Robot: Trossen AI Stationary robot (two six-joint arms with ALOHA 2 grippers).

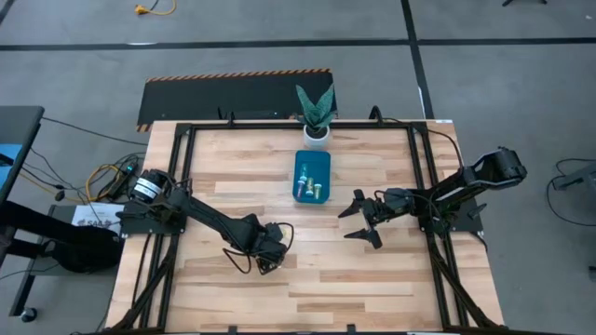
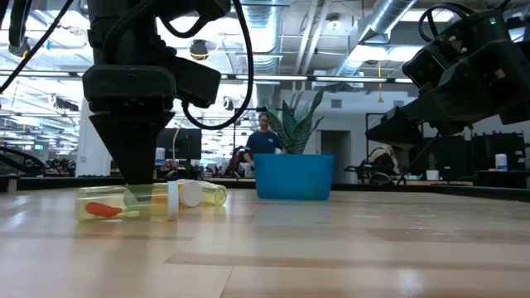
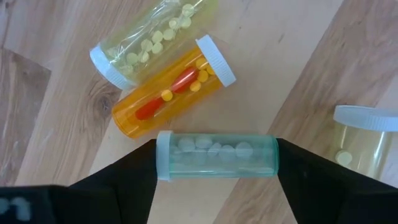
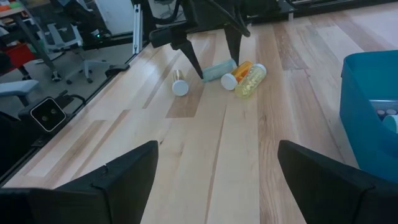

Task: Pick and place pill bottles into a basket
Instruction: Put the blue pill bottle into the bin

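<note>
Left gripper (image 3: 214, 163) at table's 7 o'clock clamps the green bottle (image 3: 216, 155) end to end – orange bottle (image 3: 171, 93) beside – right gripper (image 1: 365, 220) gapes empty at 4 o'clock of basket (image 1: 313, 177).

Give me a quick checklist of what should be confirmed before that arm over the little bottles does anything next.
1. Green bottle lies between the left gripper fingers: ok.
2. Fingers firmly closed on it: cannot tell; they sit at its two ends.
3. Neighbours apart from it: not ok; the orange bottle lies right against it, the yellow bottle just beyond.
4. Fourth bottle out of the way: ok, off to one side.
5. Room in the basket: ok, bare blue floor shows beside the bottles inside.
6. Right gripper out of the path: cannot tell; it hangs open beside the basket.
</note>
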